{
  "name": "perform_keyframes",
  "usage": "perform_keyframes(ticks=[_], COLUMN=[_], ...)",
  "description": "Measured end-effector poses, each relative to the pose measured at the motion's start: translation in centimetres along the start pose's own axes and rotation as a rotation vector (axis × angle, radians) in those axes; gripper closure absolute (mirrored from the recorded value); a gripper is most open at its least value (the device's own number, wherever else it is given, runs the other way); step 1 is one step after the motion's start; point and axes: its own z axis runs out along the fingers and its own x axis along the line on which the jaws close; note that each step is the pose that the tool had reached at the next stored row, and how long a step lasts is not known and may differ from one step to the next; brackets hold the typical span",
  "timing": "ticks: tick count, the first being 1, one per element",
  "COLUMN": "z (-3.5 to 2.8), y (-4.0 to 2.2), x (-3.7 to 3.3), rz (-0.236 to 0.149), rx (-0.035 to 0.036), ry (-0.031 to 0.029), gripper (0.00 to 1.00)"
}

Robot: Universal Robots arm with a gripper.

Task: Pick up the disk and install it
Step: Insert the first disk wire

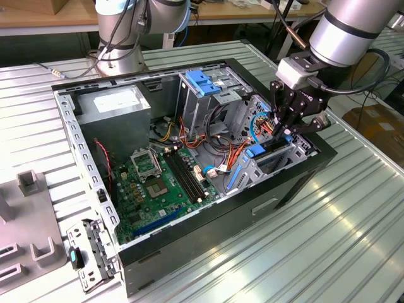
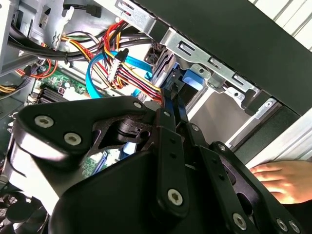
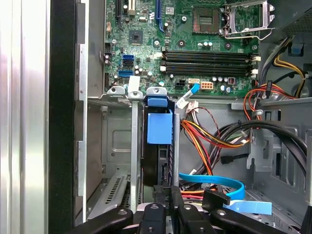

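The disk [image 3: 160, 129] stands on edge in the metal drive bay [image 1: 278, 158] at the exterior view's right end of the open computer case [image 1: 221, 214]. Its blue carrier tab [image 1: 255, 151] points towards the motherboard [image 1: 161, 183]. My gripper [image 1: 282, 130] reaches down into that bay from above. Its black fingers [image 2: 168, 105] sit close together on the disk's other end, where blue plastic [image 2: 187, 80] shows just past the tips. In the first wrist view my gripper [image 3: 165, 191] lines up with the disk's dark edge.
Red, yellow and orange wire bundles [image 3: 209, 131] and a blue flat cable [image 3: 214, 183] lie right beside the bay. A tall metal cage with a blue top [image 1: 205, 85] and a grey power supply [image 1: 117, 110] stand further back. A person's hand [image 2: 278, 178] rests outside the case wall.
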Motion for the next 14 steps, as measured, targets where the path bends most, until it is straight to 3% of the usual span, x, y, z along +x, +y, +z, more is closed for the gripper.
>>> perform_keyframes(ticks=[14], z=[0.00], y=[-0.01], x=[-0.05], rz=[0.018], rx=[0.0004], ry=[0.0001], gripper=[0.84])
